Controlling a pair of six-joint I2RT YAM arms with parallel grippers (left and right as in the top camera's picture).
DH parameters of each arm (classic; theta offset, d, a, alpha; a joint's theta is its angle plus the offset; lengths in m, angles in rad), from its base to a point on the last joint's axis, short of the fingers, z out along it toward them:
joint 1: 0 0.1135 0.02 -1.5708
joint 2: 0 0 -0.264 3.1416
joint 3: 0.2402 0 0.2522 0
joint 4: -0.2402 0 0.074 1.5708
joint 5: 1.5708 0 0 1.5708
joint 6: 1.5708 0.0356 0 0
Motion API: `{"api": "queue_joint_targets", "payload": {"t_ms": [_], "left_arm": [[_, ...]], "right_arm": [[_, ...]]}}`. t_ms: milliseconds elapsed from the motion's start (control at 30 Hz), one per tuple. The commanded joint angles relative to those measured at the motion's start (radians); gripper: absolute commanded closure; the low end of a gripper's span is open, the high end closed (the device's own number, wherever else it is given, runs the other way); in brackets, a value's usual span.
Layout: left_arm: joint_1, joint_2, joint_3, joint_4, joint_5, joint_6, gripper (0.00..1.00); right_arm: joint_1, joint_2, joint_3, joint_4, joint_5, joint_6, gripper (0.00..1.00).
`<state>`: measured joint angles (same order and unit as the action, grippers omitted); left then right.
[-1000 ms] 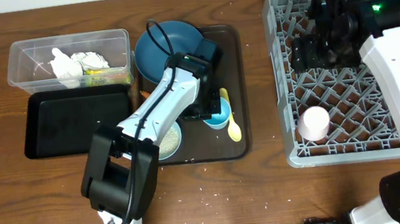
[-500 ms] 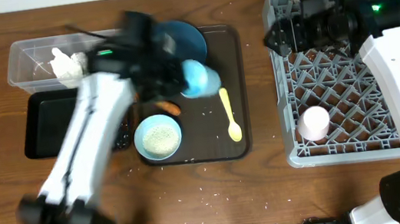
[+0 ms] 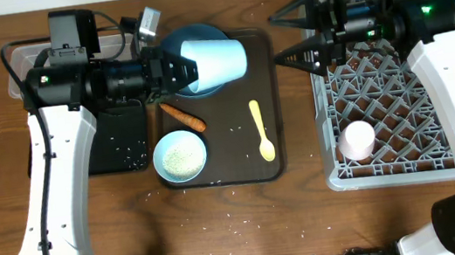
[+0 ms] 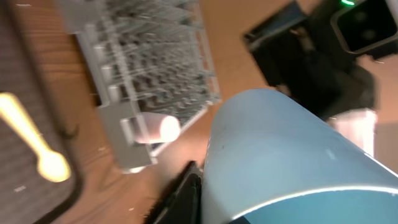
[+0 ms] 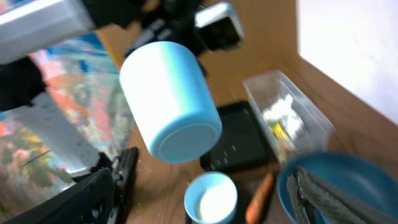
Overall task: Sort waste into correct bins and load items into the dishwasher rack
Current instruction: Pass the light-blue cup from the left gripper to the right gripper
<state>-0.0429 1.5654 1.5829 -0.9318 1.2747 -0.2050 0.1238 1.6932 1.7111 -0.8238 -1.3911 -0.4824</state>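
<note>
The left gripper (image 3: 173, 71) is pinching the light blue cup (image 3: 215, 61) at its mouth end, in the air over the dark blue plate (image 3: 202, 32) — long axis level, base pointing at the nearer right gripper (image 3: 276, 39), hanging spread wide at the dishwasher rack (image 3: 393, 178) rim.

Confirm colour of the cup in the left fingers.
Light blue cup, clearest in right wrist view.

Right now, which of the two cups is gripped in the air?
The light blue cup, held sideways by the left gripper; the pinkish-white cup lies in the dishwasher rack.
</note>
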Motion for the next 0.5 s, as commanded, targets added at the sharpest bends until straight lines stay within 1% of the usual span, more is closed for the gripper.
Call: {"api": "queue_joint_targets", "payload": {"t_ms": [0,167,467], "left_arm": [[0.002,0.003,0.007,0.006,0.147,0.032,0.94],[0.002,0.003,0.007,0.006,0.146,0.033,0.94],[0.002,0.003,0.007,0.008,0.146,0.033,0.94]], "right_arm": [[0.044,-0.006,-0.009,0.013,-0.126,-0.074,0.13],[0.074,-0.006,-0.009,0.02,-0.093,-0.073,0.13],[0.072,-0.006,-0.009,0.02,-0.076,-0.073,0.13]]}}
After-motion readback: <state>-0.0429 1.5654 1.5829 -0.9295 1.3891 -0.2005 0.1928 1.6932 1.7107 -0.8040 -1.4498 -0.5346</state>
